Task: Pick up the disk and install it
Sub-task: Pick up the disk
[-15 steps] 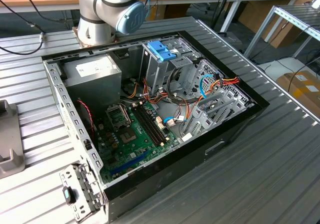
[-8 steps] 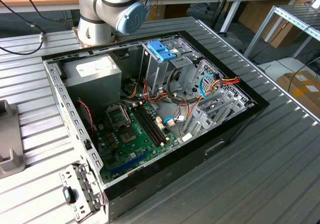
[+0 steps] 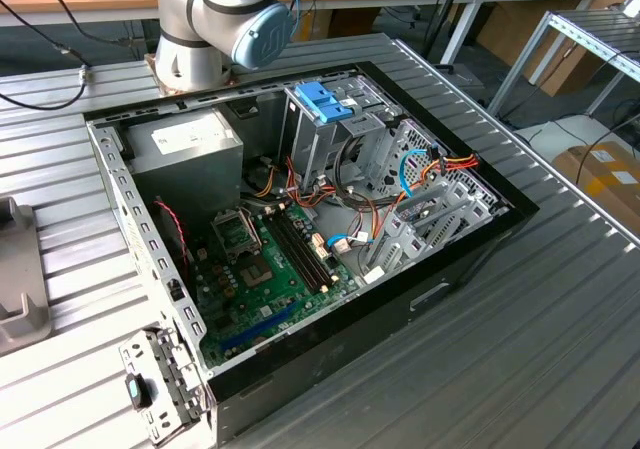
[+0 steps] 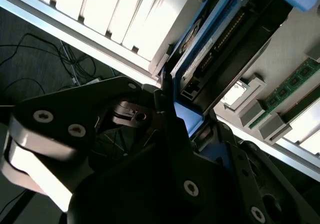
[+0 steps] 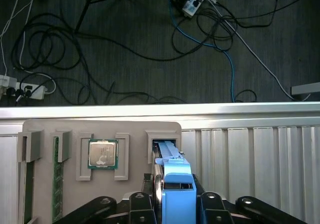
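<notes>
Jaws closed against both sides of the disk (image 5: pixel 177 184) at its light-blue carrier, disk standing on edge in a slot of the grey parts tray (image 5: pixel 135 129), processor chip (image 5: pixel 103 154) and memory stick (image 5: pixel 58 184) in neighbouring slots, slatted metal surface (image 5: pixel 250 154) beneath, cables (image 5: pixel 150 44) on the floor beyond.

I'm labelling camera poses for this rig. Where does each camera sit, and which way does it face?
Exterior view: off the arm, looking down into the open computer case on the slatted table; the arm shows behind it.
First wrist view: on the wrist, looking down past the gripper at the disk in a slot of the grey tray, floor beyond.
Second wrist view: on the wrist, close along the gripper's dark body toward the disk.
Shared: both wrist views show gripper and disk.
</notes>
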You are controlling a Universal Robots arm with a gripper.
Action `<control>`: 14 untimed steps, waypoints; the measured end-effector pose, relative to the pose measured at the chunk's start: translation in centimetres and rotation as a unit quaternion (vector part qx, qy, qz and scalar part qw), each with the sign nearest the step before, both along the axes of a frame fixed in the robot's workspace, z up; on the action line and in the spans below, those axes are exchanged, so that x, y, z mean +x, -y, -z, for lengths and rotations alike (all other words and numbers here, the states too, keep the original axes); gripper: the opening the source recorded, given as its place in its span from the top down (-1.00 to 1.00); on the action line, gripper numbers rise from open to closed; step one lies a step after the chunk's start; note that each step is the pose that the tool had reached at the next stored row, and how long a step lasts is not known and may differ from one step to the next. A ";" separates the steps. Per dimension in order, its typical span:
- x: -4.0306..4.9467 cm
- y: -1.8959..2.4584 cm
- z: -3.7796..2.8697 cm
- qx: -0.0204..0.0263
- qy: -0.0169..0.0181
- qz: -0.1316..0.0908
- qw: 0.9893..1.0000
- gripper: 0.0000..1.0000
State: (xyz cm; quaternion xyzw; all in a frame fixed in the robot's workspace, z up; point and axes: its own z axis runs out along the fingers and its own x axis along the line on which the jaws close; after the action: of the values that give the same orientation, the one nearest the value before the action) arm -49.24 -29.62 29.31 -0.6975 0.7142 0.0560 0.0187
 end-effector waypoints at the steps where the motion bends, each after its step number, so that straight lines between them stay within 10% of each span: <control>1: 0.00 0.00 0.00 0.000 0.000 0.000 1.000 0.25; 14: 0.00 0.02 0.00 0.000 0.000 0.000 1.000 0.25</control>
State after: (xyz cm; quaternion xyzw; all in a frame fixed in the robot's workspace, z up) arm -49.24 -29.65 29.31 -0.6974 0.7142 0.0559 0.0188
